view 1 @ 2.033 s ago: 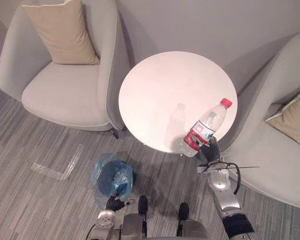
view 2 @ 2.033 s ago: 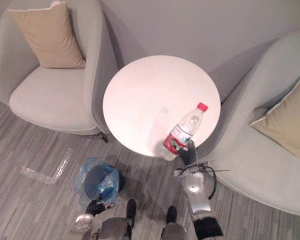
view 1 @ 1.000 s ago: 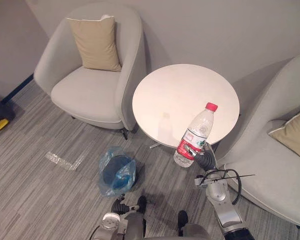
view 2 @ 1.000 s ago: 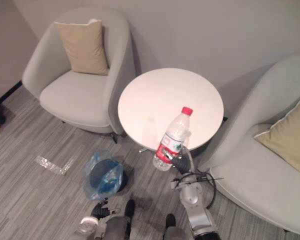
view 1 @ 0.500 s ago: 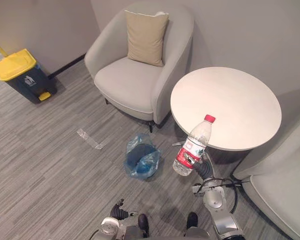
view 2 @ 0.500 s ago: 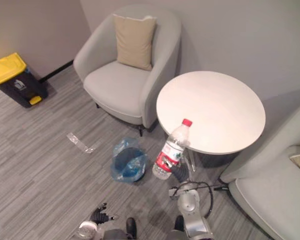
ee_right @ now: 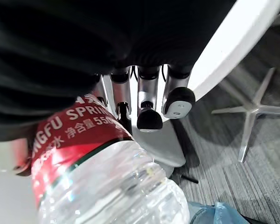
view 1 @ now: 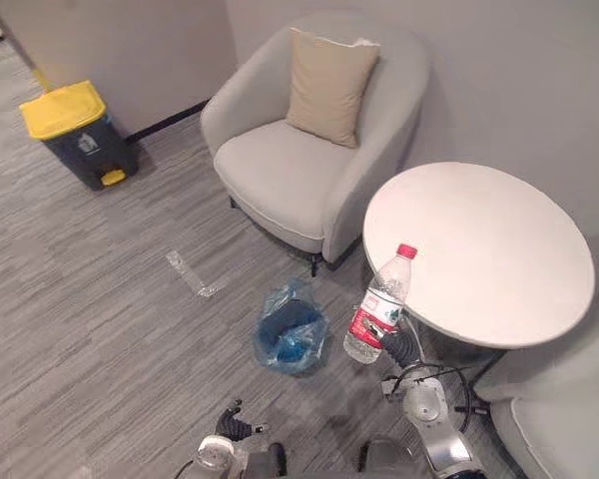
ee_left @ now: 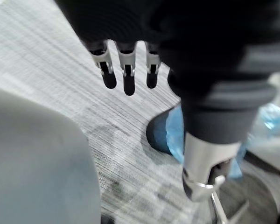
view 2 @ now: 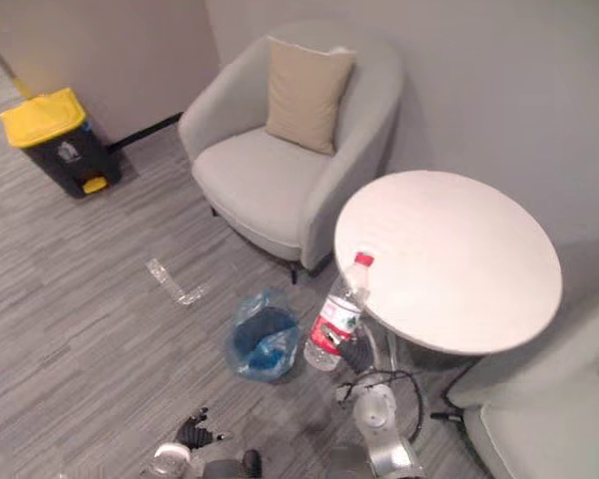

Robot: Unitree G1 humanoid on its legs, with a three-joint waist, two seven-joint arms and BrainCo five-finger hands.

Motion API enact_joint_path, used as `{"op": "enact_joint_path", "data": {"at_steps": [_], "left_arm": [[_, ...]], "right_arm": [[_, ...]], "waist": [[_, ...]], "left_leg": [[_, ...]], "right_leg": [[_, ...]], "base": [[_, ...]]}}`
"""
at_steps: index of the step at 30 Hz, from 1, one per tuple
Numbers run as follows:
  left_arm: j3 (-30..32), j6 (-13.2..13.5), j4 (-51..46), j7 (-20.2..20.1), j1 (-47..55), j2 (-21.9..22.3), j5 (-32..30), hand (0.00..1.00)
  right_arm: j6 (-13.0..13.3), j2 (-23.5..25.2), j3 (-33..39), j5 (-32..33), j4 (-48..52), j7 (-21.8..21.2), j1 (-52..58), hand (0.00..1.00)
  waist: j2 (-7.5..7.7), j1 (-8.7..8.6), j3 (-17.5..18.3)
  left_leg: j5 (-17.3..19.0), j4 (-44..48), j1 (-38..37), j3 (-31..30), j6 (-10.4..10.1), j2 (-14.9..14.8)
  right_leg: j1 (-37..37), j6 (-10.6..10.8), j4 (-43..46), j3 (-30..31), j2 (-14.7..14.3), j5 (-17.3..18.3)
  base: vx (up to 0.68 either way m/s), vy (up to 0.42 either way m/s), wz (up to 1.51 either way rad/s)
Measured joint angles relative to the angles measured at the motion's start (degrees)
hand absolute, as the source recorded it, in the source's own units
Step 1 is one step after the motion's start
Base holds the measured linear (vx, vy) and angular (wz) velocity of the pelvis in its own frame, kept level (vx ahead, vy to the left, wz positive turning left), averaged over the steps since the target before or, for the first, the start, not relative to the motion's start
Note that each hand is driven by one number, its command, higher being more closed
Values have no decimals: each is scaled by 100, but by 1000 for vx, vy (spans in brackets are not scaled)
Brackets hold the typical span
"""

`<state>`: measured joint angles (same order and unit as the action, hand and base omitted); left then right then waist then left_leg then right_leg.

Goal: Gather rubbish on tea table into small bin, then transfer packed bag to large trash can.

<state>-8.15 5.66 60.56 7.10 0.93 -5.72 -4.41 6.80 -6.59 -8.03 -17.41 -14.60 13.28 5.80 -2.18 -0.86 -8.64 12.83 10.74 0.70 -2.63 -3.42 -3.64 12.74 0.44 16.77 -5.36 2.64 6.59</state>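
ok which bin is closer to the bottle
The small blue-bagged bin, on the floor just beside the bottle; the yellow-lidded trash can stands far off by the wall.

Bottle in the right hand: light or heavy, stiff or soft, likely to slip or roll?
Probably light: the bottle looks clear and empty, and the right hand holds it up by its lower end. Its thin ribbed wall may flex under the fingers. Tall and round, it would likely tip or roll if set down, and may stick out of the bin.
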Motion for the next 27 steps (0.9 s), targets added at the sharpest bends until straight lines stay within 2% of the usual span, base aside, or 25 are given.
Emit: {"op": "enact_joint_path", "data": {"at_steps": [1, 2, 3, 6, 9, 11, 12, 13, 14, 15, 16, 18, 19, 21, 24, 27], "left_arm": [[25, -12, 38, -10, -11, 153, -6, 0], [71, 9, 35, 1, 23, 235, -9, 0], [102, 12, 24, 2, 37, 275, -10, 0], [174, 12, 13, 6, 35, 252, -67, 0], [206, 10, -154, 11, 22, 181, -114, 0], [208, 14, -266, 22, 25, 169, -116, 0], [207, 22, -272, 33, 28, 163, -114, 0], [201, 17, -265, 39, 28, 168, -111, 0], [199, 16, -266, 36, 28, 186, -112, 0], [199, 17, -266, 40, 28, 193, -112, 0], [198, 17, -263, 41, 27, 193, -110, 0], [137, 18, -269, 35, 15, 94, -97, 0], [99, 19, -279, 35, -23, 59, -96, 0], [25, 18, -309, 43, -23, 30, -97, 0], [19, 20, -313, 54, -25, -19, -97, 0], [20, 31, -313, 114, -185, -27, -77, 0]], "right_arm": [[-7, -116, 21, 3, -7, -5, -2, 100], [-8, -185, 60, 3, -6, -11, -9, 100], [-10, -219, 89, 3, 3, -22, -13, 100], [-10, -219, 196, 4, 3, -46, 41, 100], [-1, -220, 256, 58, 3, -25, 42, 100], [-2, -244, 247, 133, 1, 5, 35, 100], [-1, -231, 216, 171, 3, 18, 39, 100], [-1, -215, 211, 172, 7, 28, 19, 100], [-2, -230, 212, 172, 6, 34, 1, 100], [-4, -245, 222, 171, 5, 42, -21, 100], [-9, -253, 228, 168, -8, 62, -33, 100], [-7, -207, 215, 156, -8, 93, -47, 100], [-7, -174, 187, 123, -12, 89, -55, 100], [-7, -189, 29, -47, -71, 87, -103, 100], [1, -196, -351, -117, -422, 84, -389, 100], [-3, -323, -670, -310, -815, 95, -910, 100]], "waist": [[-212, -13, -8], [-263, 28, -26], [-379, 30, 7], [-301, -17, -46], [-117, 27, -87], [-108, 120, -120], [-49, 136, -149], [-89, 138, -132], [-109, 136, -134], [-133, 134, -151], [-177, 143, -149], [-60, 132, -193], [4, 141, -231], [17, 163, -235], [-16, 185, -257], [-94, 198, -460]], "left_leg": [[35, -3, -12, -120, -95, -128], [-2, -52, 14, -119, -158, -206], [-69, -126, 10, -116, -251, -278], [-215, -58, 56, -62, -329, -353], [-215, 1099, 557, 452, -330, -338], [-250, 1783, 858, 770, -358, -410], [-245, 1946, 921, 921, -334, -426], [-160, 1851, 915, 1098, -241, -500], [-160, 1617, 907, 1169, -237, -536], [-259, 1223, 883, 1166, -198, -569], [-372, 792, 753, 1140, -251, -556], [-383, 349, 523, 1160, -267, -435], [-385, 331, 529, 1164, -263, -381], [-393, 333, 521, 1174, -250, -304], [-416, 293, 546, 1270, -214, -278], [-457, 431, 972, 1285, -148, -285]], "right_leg": [[-123, 2, -1, -192, -72, -93], [-128, -7, 18, -250, -106, -82], [-150, -9, -8, -338, -147, -80], [-393, -46, -198, -547, -165, -55], [-801, -66, -642, -604, -93, -43], [-1016, -81, -825, -653, -49, -53], [-1127, -92, -923, -675, 5, -64], [-1141, -92, -927, -683, 22, -64], [-1142, -90, -932, -683, 35, -65], [-1140, -79, -933, -687, 37, -71], [-1147, -1, -938, -664, 12, -86], [-1172, 102, -1077, -631, 58, -146], [-1172, 148, -1111, -628, 106, -180], [-1179, 192, -1110, -601, 157, -205], [-1047, 210, -1023, -493, 192, -200], [-430, 189, -480, -462, 231, -114]], "base": [[258, -146, 49], [289, -156, 38], [192, -117, 32], [139, -78, 57], [69, -36, 45], [40, 7, 19], [27, 48, 12], [12, 60, 9], [4, 93, 6], [-2, 133, 2], [2, 171, 4], [-11, 144, 11], [-47, 130, 9], [-61, 105, 0], [-87, 41, -12], [-161, -6, -4]]}}
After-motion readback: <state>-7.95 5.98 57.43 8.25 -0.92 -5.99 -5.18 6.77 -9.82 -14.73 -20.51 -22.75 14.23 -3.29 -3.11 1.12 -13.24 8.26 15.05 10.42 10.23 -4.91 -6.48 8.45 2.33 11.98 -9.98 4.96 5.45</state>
